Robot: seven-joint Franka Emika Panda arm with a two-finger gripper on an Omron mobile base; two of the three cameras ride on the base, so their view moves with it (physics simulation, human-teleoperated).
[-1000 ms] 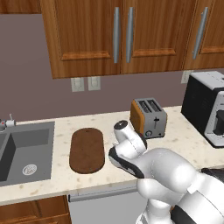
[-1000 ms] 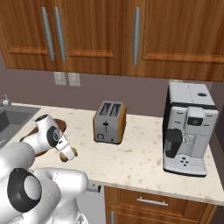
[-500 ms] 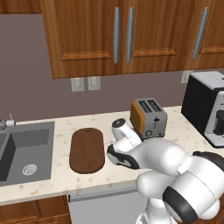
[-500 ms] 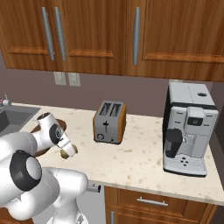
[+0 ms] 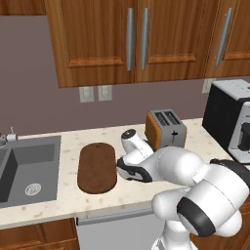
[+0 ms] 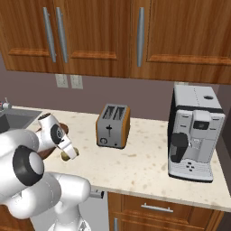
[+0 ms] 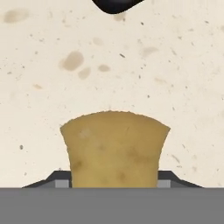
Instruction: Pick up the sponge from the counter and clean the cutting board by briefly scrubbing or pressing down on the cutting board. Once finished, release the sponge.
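At six o'clock in the hand view, the sponge (image 7: 114,148) is seen clamped by the gripper (image 7: 113,183) above the speckled counter (image 7: 52,52). From the right base, the sponge (image 6: 68,154) is held over the counter. At twelve o'clock of the hand, a dark shape is noted.

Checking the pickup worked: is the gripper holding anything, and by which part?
Yes. The gripper holds the sponge, its fingers clamped on the two sides of the near end, above the counter.
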